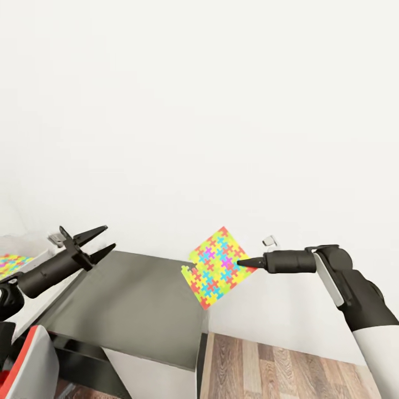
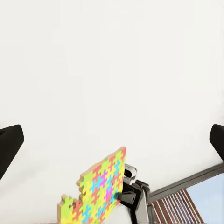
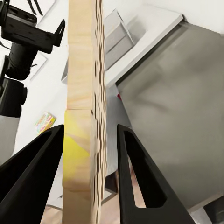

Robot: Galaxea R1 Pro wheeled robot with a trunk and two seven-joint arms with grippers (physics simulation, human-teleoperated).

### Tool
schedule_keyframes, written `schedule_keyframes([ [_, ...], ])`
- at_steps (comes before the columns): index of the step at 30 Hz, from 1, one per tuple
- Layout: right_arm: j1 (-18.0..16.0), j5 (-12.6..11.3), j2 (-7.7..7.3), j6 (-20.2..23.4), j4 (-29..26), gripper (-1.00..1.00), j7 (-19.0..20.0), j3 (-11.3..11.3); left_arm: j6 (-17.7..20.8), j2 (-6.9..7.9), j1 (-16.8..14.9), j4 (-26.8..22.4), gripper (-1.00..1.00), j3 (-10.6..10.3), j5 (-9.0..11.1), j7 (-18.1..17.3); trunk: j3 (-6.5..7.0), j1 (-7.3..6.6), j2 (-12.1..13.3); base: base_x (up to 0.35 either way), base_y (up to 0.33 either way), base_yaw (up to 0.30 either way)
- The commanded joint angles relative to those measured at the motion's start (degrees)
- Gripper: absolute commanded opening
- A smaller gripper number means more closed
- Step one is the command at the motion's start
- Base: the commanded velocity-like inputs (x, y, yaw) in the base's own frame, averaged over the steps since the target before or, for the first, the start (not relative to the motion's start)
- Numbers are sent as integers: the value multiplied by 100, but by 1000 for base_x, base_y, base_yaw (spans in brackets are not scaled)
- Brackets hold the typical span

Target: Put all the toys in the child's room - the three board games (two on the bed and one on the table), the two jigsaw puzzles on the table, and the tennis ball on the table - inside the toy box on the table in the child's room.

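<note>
White wall, plain, fills most of the head view; wood plank floor (image 1: pixel 277 366) shows at lower right.

Item 1: grey counter (image 1: pixel 138 299), glossy top, below and between my two arms. Its end edge sits near the middle of the head view, with floor beyond.

Item 2: jigsaw puzzle (image 1: pixel 218 267), thin sheet of yellow, green, red, blue and pink interlocking pieces. Held in the air, tilted like a diamond, off the end of the counter and in front of the wall. One piece-shaped notch at its lower left corner. In the right wrist view it appears edge-on as a pale wooden slab (image 3: pixel 84 112) standing between my two dark fingers. In the left wrist view its coloured face (image 2: pixel 100 189) is visible, with my right arm behind it.

Item 3: my right claw (image 1: pixel 242 262), closed on the puzzle's right corner, arm reaching in level from the right.

Item 4: my left claw (image 1: pixel 105 238), fingers spread apart, holding nothing, raised above the left part of the counter.

Item 5: second jigsaw puzzle (image 1: pixel 12 265), same colouring, partly visible at the far left edge of the head view, lying flat on a pale surface beyond my left arm.

Item 6: small colourful flat item (image 3: pixel 46 122), far off in the right wrist view; too small to identify.
</note>
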Motion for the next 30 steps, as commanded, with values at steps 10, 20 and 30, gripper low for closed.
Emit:
schedule_keyframes([
  [10,-269,-203,-287,27,65,-100,41,-841,35,282,341,-4,100,487,411,-645,213,-219,398,0,0,272],
  [20,-517,-183,-13,27,372,-100,-2,-861,35,444,403,-4,100,559,523,-674,430,-439,799,0,0,276],
  [30,-577,-177,57,27,451,-100,-6,-856,35,479,524,4,100,723,524,-645,642,-659,1200,0,0,283],
])
